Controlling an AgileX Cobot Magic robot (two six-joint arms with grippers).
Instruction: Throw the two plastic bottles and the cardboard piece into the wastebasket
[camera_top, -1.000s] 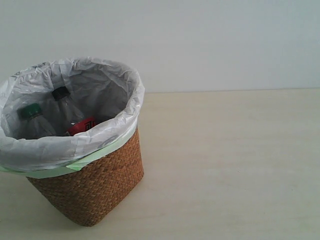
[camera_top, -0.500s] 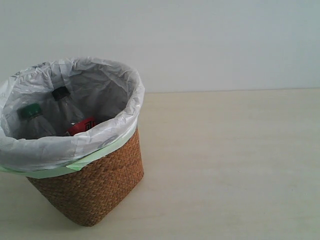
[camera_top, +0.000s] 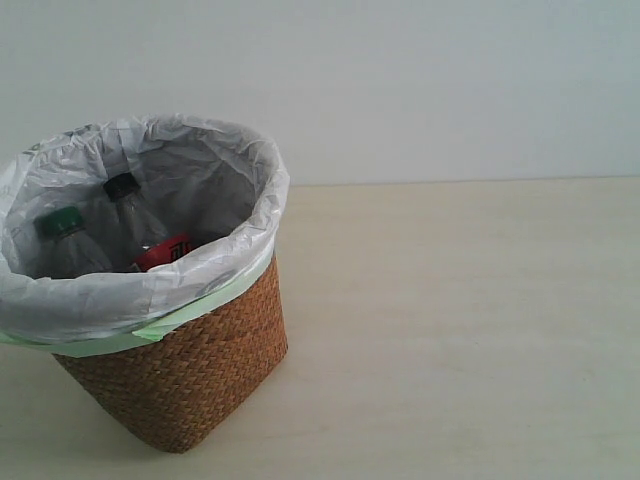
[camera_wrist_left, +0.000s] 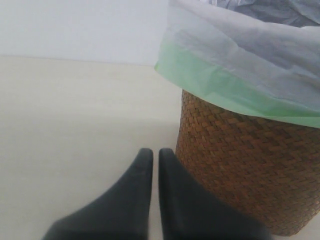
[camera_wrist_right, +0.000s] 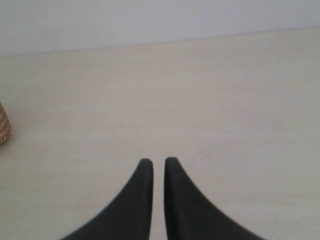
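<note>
In the exterior view, the woven brown basket (camera_top: 195, 370) stood on the pale desk (camera_top: 450, 320) at the left, with a plain light wall (camera_top: 400, 80) behind. A white plastic bag (camera_top: 100, 300) lined it and folded over the rim, and a pale green band (camera_top: 150, 328) showed just under the fold. Both bottles were inside the basket, leaning against the liner. The green-capped bottle (camera_top: 58, 226) sat toward the left side. The black-capped bottle (camera_top: 122, 188) stood just beside it, nearer the middle, with its red label (camera_top: 165, 250) showing above the near rim. Neither arm appeared in this view.

In the left wrist view, the left tool (camera_wrist_left: 152, 159) hung well above the desk (camera_wrist_left: 65, 125), just beside the basket's wicker wall (camera_wrist_left: 240, 170). Its two dark fingers were pressed nearly together, with only a thin slit between them and nothing in the slit. The bag (camera_wrist_left: 240, 45) and the green band (camera_wrist_left: 215, 85) filled the corner above the wicker. The inside of the basket was hidden from here.

In the right wrist view, the right tool (camera_wrist_right: 158, 167) pointed across the bare desk (camera_wrist_right: 200, 90), well apart from the basket (camera_wrist_right: 4, 129), of which only a sliver of wicker showed at the frame edge. Its fingers were also drawn close, with a narrow gap between them, and it was pinching nothing.
</note>
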